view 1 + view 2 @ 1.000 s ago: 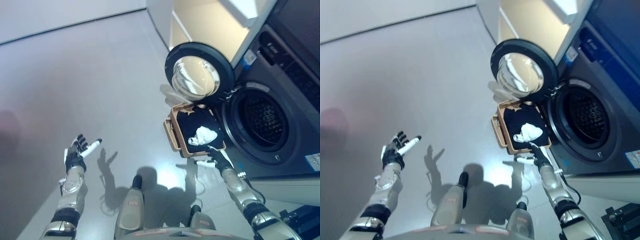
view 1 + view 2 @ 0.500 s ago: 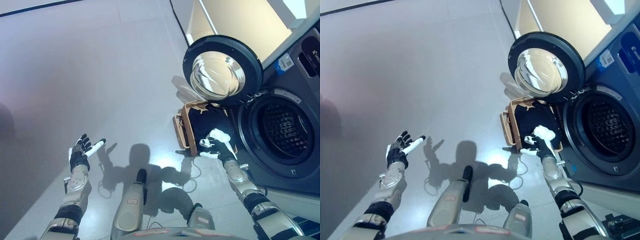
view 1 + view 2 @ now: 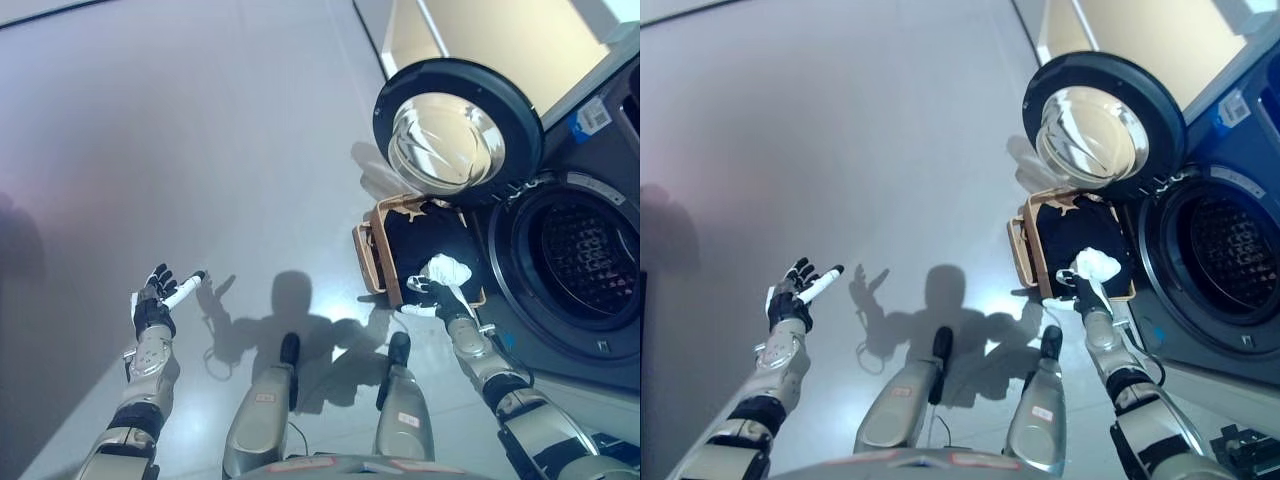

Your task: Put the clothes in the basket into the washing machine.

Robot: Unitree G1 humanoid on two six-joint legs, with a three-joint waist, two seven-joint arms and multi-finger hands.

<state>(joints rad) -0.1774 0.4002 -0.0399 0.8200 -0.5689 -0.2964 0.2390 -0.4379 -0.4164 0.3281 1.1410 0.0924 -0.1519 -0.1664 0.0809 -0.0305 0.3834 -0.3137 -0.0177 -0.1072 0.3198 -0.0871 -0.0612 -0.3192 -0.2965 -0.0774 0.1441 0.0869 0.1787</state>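
Observation:
A tan basket (image 3: 368, 258) stands on the floor in front of the washing machine (image 3: 600, 200). It holds dark clothes (image 3: 420, 240) and a white cloth (image 3: 447, 268). The machine's round door (image 3: 455, 130) is swung open above the basket, and the drum opening (image 3: 590, 262) is dark. My right hand (image 3: 438, 296) is at the basket's near edge, right against the white cloth. My left hand (image 3: 158, 300) is open, raised over the bare floor far to the left.
A pale cabinet or wall panel (image 3: 480, 40) stands behind the open door. Grey floor (image 3: 200, 150) spreads out to the left of the basket and machine.
My right hand has moved from just before the basket up to the white cloth. The view has shifted. My left hand stays raised and open.

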